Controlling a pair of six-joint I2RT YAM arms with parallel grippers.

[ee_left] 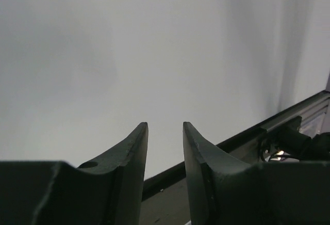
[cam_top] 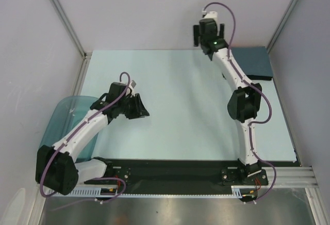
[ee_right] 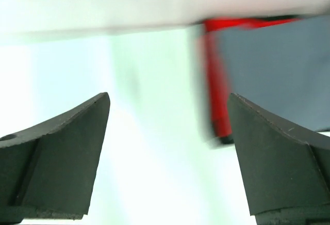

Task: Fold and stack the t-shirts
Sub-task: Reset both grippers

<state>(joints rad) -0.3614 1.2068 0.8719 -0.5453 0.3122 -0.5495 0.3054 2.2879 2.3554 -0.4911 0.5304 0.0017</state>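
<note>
A teal tub (cam_top: pixel 64 114) sits at the table's (cam_top: pixel 170 132) left edge. Over the table's left half, the left gripper (ee_left: pixel 165 132) is slightly parted and empty. At its far edge, the right gripper (ee_right: pixel 169 98) gapes wide, empty. The t-shirts (cam_top: pixel 258 62) are stacked in its far right corner, edges square to it, long axis unclear. The top shirt is slate blue-grey, with the red shirt (ee_right: pixel 214 80) beneath.

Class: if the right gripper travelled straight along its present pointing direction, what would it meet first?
The right gripper likely meets the pale wall behind the table first; depth unclear.
</note>
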